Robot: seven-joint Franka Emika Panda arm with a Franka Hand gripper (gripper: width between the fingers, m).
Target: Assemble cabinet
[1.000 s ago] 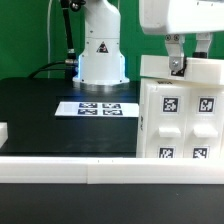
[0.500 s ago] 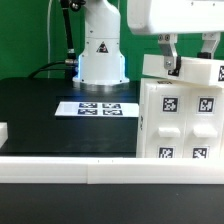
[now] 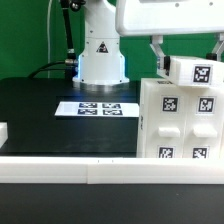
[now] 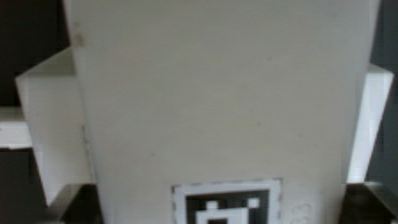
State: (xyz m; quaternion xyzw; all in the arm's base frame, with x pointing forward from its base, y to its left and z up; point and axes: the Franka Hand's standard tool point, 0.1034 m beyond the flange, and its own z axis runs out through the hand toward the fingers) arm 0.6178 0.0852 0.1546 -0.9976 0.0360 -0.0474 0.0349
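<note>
Black tabletop (image 3: 40,110) scene: the gripper (image 3: 186,62), upper right, pinches a small white tagged block (image 3: 196,72) over the big white plastic cabinet (image 3: 180,120), so I'd square it up before lowering.

Cabinet (image 3: 180,120) cropped at frame edge

Exterior view faces the cabinet (image 3: 180,120) low; wrist view hugs it.

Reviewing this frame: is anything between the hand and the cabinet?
Yes, a small white tagged part. In the exterior view the hand is directly over the cabinet at the view's right, with a white tagged part tilted on top between its fingers. The fingers clamp that part. The marker board lies apart.
</note>
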